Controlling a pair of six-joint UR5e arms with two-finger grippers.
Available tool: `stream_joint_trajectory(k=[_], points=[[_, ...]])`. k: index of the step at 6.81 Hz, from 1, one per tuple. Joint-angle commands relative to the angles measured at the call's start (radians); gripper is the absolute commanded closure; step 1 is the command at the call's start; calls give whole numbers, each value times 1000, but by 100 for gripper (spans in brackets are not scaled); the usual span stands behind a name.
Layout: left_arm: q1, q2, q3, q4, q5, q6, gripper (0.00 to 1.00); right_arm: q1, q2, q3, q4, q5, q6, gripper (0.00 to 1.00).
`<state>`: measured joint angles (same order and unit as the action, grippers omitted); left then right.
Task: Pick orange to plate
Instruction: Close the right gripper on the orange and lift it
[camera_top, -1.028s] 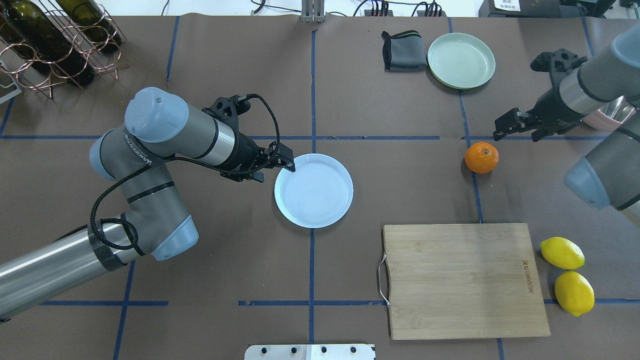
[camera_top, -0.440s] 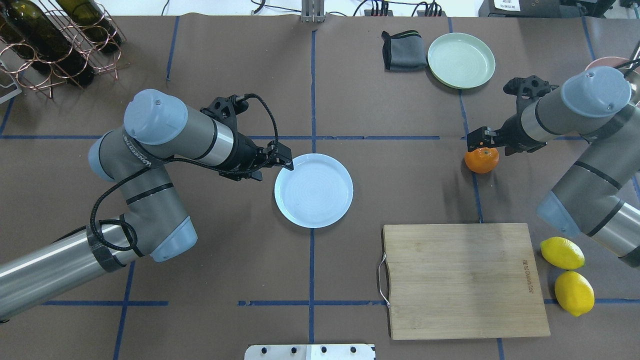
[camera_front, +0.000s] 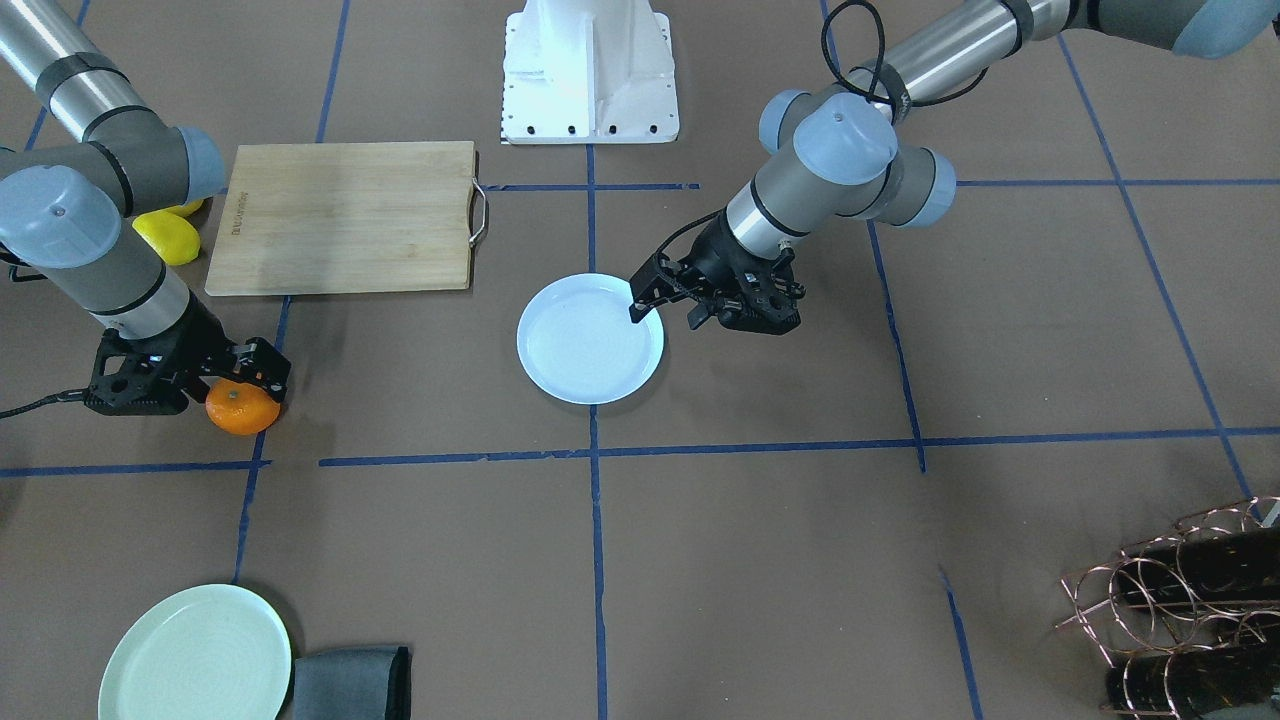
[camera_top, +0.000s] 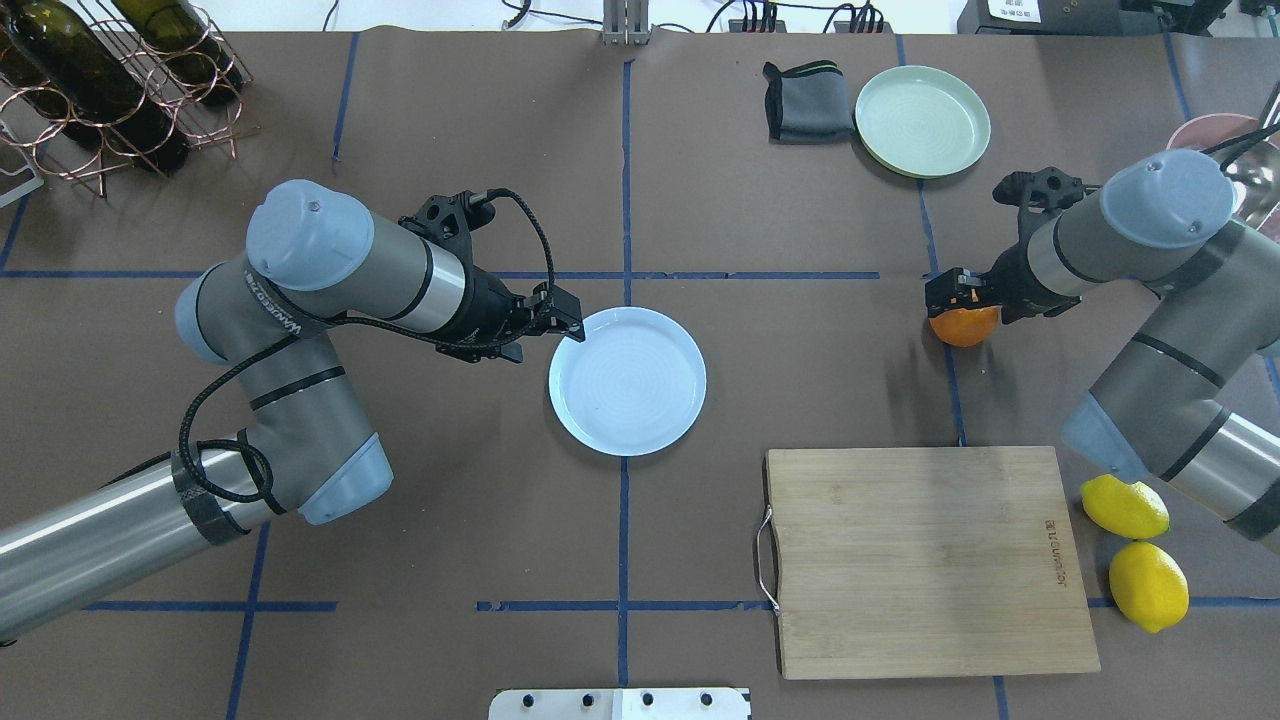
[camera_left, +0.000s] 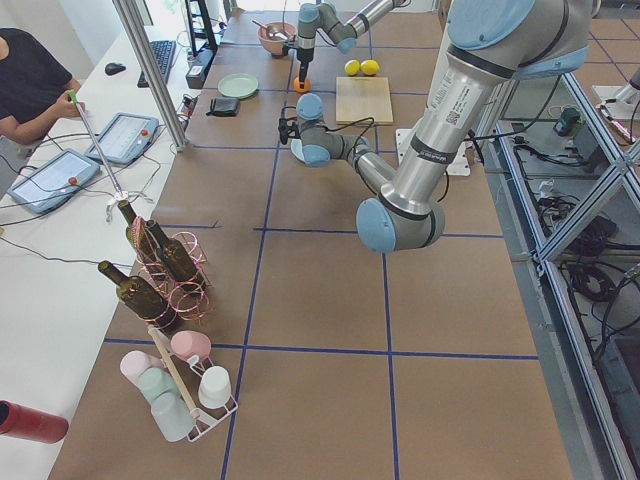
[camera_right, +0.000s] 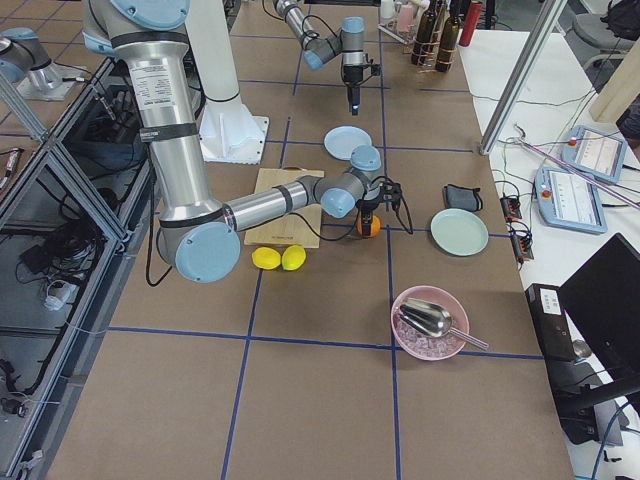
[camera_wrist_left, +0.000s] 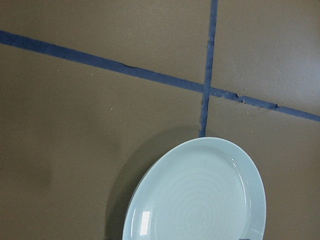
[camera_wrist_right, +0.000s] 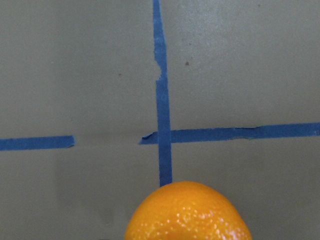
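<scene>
Right gripper (camera_top: 958, 298) now down over the orange (camera_top: 965, 328), formerly beside it.

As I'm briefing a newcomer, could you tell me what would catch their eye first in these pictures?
The bright orange at the robot's right, with the right gripper directly over it, stands out first. Next comes the pale blue-white plate at the centre, with the open left gripper beside its rim.

bright even overhead light, soft shadows, sharp views
</scene>
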<state>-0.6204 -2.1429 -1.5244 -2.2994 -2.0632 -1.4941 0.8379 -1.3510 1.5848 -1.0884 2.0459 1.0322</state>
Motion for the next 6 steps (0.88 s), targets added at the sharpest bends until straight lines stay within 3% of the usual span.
stream_joint_trajectory(k=[1, 2, 3, 4, 6], points=[[1, 8, -10, 0, 0, 2, 13, -9, 7, -17, 1, -10, -3, 0], [1, 8, -11, 0, 0, 0, 13, -10, 13, -19, 1, -10, 5, 22], [-1, 8, -19, 0, 0, 0, 13, -8, 15, -14, 1, -10, 5, 86], [-4, 9, -46, 0, 2, 0, 13, -8, 30, 0, 1, -4, 8, 100], [-62, 91, -220, 0, 0, 0, 12, -40, 132, 73, -14, 2, 105, 100]])
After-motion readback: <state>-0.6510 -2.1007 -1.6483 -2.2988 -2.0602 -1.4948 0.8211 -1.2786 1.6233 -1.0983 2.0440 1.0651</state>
